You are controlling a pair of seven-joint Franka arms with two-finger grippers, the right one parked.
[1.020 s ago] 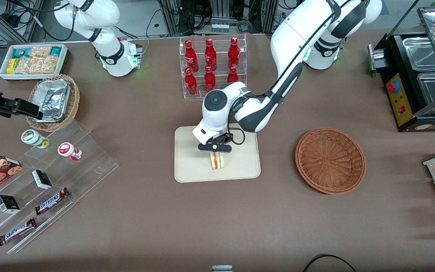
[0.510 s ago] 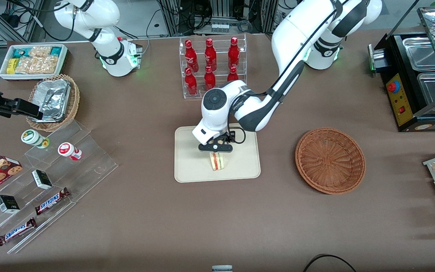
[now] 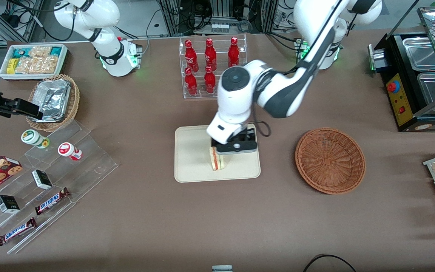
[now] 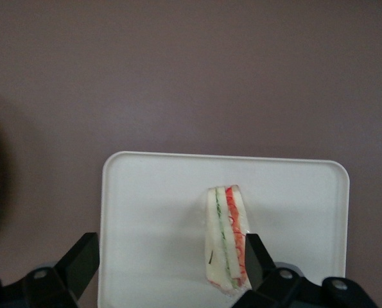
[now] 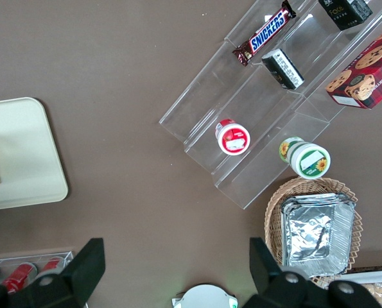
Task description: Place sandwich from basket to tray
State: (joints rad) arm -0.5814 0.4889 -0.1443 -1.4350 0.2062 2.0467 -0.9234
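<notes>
Pincer (image 4: 168, 260) spread above tray (image 3: 191, 166), layered sandwich (image 3: 217, 161) upright

One sandwich (image 3: 217, 162), one tray (image 3: 191, 158), one basket (image 3: 330, 160), one pincer (image 4: 168, 263)

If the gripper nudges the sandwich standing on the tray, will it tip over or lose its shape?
The sandwich stands on a narrow edge on the tray, so a sideways nudge would probably tip it flat. Its layered bread looks soft, so a hard squeeze would likely dent it. The open gripper is above it, both fingers well clear of it.
</notes>
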